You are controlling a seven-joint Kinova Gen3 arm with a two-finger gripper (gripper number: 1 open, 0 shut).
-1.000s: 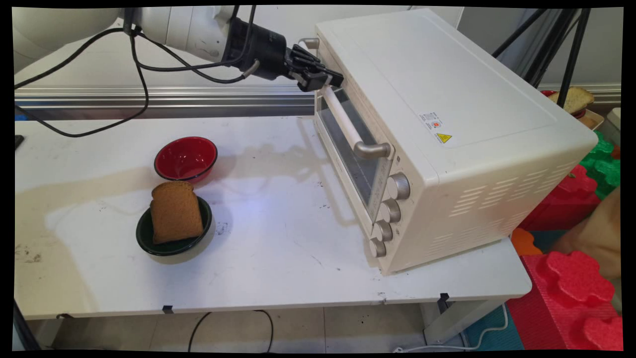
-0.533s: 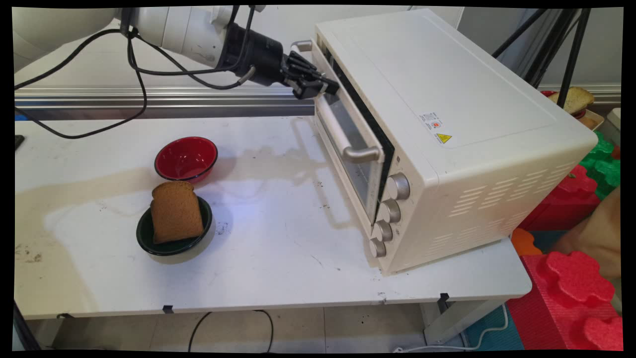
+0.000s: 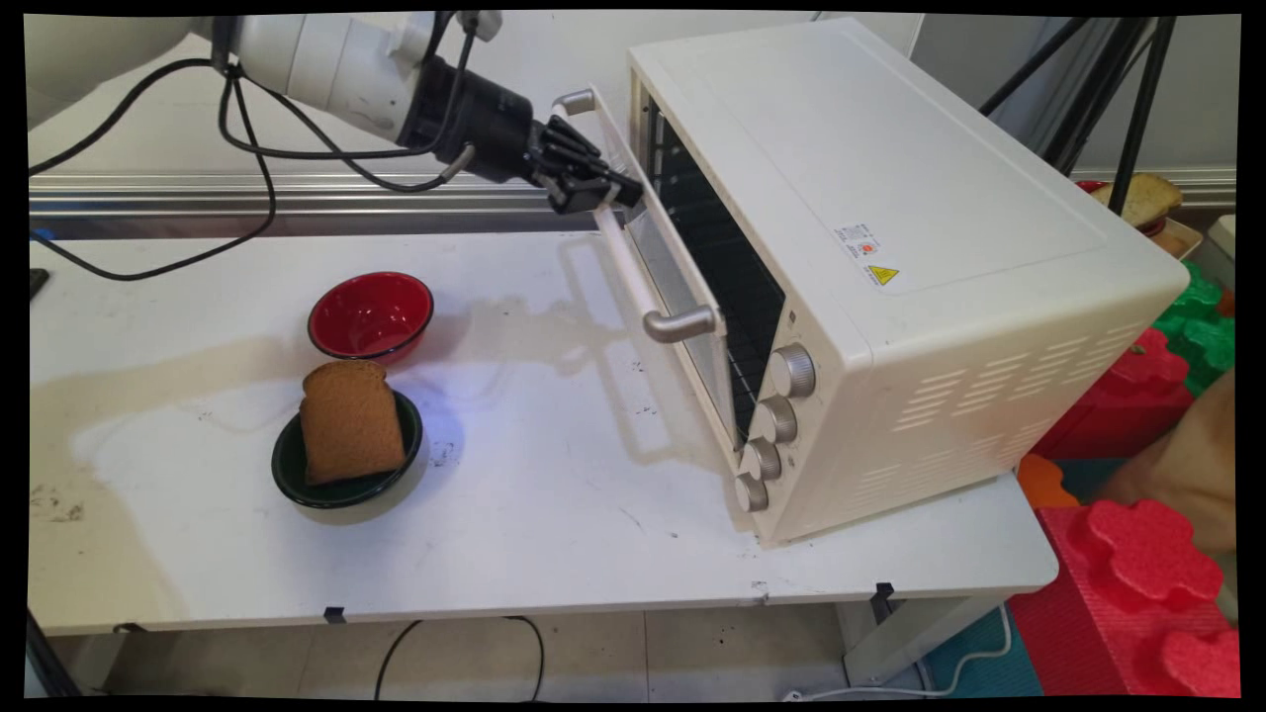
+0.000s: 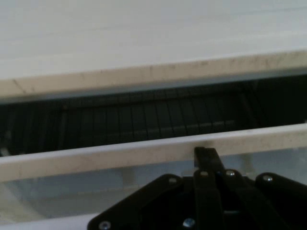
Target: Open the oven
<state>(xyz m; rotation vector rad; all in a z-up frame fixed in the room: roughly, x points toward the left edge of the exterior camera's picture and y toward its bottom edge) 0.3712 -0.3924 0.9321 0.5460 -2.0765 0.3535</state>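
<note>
Black gripper (image 3: 605, 191) is pinching the oven (image 3: 890, 247) door's handle (image 3: 633, 272), fingers pressed around it; door (image 3: 682, 297) is tilting partly open.

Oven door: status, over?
End effector shut on door handle. Oven door tilted partway open, rack visible inside oven. Bread in green bowl, red bowl well apart from the door.
</note>
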